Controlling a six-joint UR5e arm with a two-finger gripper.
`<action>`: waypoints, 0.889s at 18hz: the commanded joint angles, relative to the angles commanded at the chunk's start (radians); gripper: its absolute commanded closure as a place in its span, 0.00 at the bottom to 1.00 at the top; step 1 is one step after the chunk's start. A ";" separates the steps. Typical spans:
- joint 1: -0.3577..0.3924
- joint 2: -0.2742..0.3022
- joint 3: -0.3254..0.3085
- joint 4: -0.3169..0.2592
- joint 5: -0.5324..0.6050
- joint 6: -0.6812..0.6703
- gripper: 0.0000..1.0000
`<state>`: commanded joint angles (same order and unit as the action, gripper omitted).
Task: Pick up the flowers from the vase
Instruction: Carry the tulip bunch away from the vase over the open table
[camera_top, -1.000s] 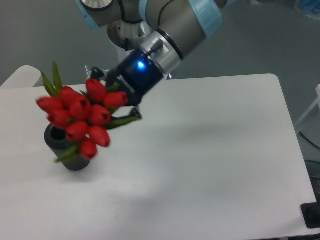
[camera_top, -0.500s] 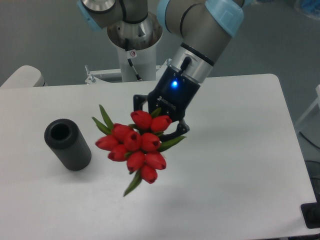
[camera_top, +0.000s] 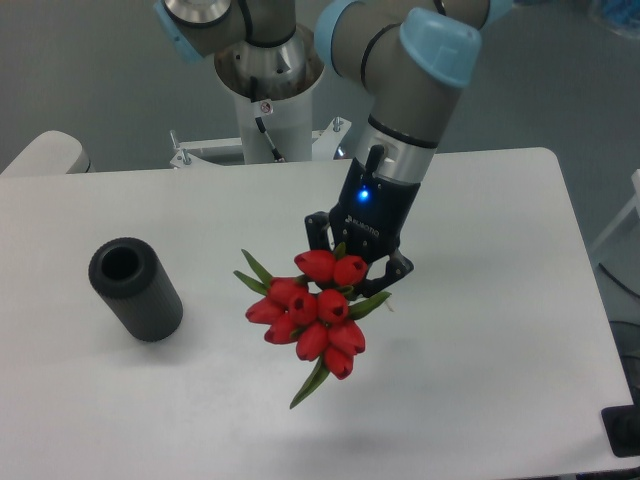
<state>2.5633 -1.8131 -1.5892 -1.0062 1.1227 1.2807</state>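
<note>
Black gripper (camera_top: 356, 268) with a blue light, closed around the stems of the flowers (camera_top: 312, 318). Red tulip buds and green leaves hanging just below and to the left of the gripper, above the white counter (camera_top: 480, 300), clear of its surface. Well off to the left of the gripper, black vase (camera_top: 134, 288) standing on the counter, round hole showing at top.

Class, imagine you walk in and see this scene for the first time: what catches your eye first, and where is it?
The bright bunch of red tulip buds with green leaves stands out first, held above the middle of the white table by the dark two-finger gripper with its glowing blue light. Next comes the matte black cylindrical vase, standing empty at the left, well apart from the flowers.
</note>
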 joint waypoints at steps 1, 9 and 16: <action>0.000 -0.020 0.008 0.000 0.040 0.003 1.00; -0.003 -0.140 0.115 -0.086 0.294 0.119 1.00; -0.014 -0.247 0.190 -0.123 0.416 0.204 1.00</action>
<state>2.5495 -2.0600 -1.3992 -1.1289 1.5383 1.4848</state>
